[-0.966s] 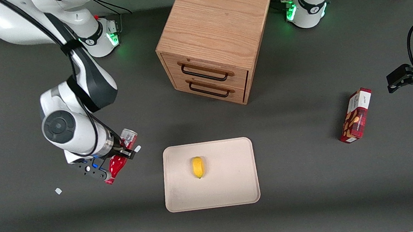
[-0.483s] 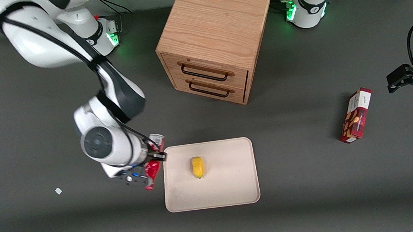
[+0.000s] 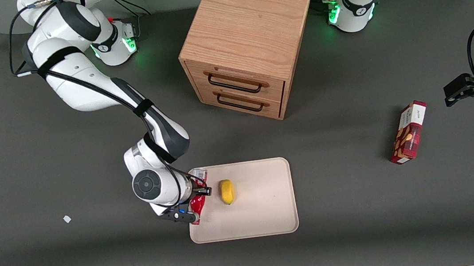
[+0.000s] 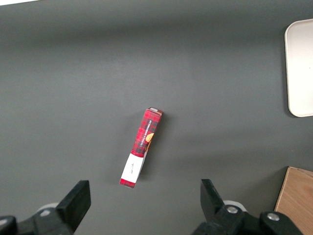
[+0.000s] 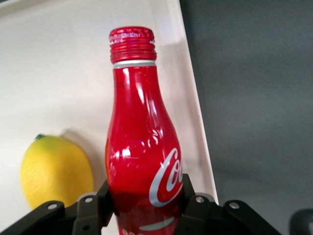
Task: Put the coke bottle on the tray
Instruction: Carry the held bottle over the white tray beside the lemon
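Presently listed: gripper [image 3: 194, 203], clamped on the coke bottle [image 3: 197, 195] low on its body, above the tray [image 3: 264, 219] at its working-arm edge. Bottle held off the surface, cap nearer the front camera. Lemon [image 3: 226, 191] on tray, just beside bottle. Snack box [image 3: 408, 132] on bench, parked-arm end. Drawer cabinet [image 3: 248, 38] at tray's twelve o'clock.

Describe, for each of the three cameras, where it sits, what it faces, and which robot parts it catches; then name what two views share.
Front view: high above the table, looking down on tray, cabinet, both arms.
Right wrist view: on the working arm, looking past gripper clamping coke bottle, beside lemon.
Left wrist view: on the parked arm, facing snack box.
Shared: tray, all three.
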You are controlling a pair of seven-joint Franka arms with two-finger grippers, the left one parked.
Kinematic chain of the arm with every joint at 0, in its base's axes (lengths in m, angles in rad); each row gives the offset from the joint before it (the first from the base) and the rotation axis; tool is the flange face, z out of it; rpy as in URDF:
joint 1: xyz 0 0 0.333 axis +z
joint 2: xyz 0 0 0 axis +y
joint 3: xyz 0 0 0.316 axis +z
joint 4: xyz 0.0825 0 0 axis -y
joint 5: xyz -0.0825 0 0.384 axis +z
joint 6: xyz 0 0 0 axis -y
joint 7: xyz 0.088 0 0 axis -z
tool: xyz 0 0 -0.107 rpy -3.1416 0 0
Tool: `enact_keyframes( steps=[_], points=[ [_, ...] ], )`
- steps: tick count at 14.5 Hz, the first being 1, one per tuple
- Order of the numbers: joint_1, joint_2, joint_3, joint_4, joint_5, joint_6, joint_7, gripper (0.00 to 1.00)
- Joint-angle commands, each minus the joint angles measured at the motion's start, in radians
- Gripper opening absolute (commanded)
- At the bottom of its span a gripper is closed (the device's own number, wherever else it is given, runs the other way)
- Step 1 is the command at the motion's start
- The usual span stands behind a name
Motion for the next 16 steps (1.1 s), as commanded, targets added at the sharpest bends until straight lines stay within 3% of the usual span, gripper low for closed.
enact_keyframes(
  steps=[1,3,4,5,13,16],
  points=[
    [0.009,0.031,0.006,0.047,-0.054,0.008,-0.009,0.00],
    [0.009,0.034,0.006,0.047,-0.051,0.007,-0.006,0.00],
    [0.009,0.036,0.006,0.047,-0.052,0.008,0.017,0.76],
    [0.009,0.034,0.003,0.047,-0.057,0.008,0.029,1.00],
    [0.006,0.007,0.008,0.047,-0.077,-0.005,0.032,1.00],
    [-0.005,-0.093,0.014,0.047,-0.075,-0.126,0.029,1.00]
  ],
)
